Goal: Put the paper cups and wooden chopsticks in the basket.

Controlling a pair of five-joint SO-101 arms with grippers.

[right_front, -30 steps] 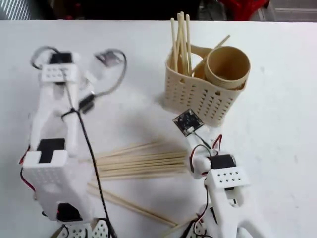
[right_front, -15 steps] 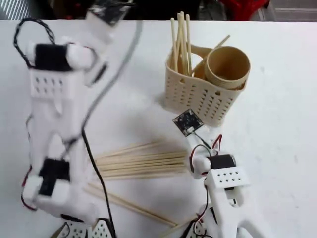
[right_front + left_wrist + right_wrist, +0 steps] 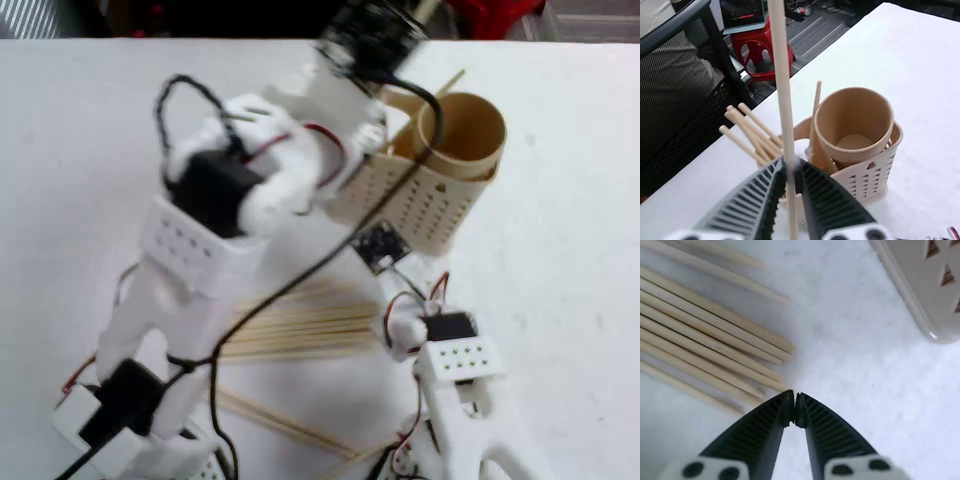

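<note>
Pale, slender wooden chopstick [image 3: 782, 90], upright

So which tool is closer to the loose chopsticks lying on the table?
Right. The right tool is shut, its tips at the ends of the loose chopsticks on the table; the left tool is up by the basket, gripping one chopstick.

White perforated arms [image 3: 190, 280], black motors [image 3: 215, 190], ribbed black jaws, cables [image 3: 330, 255]
</note>
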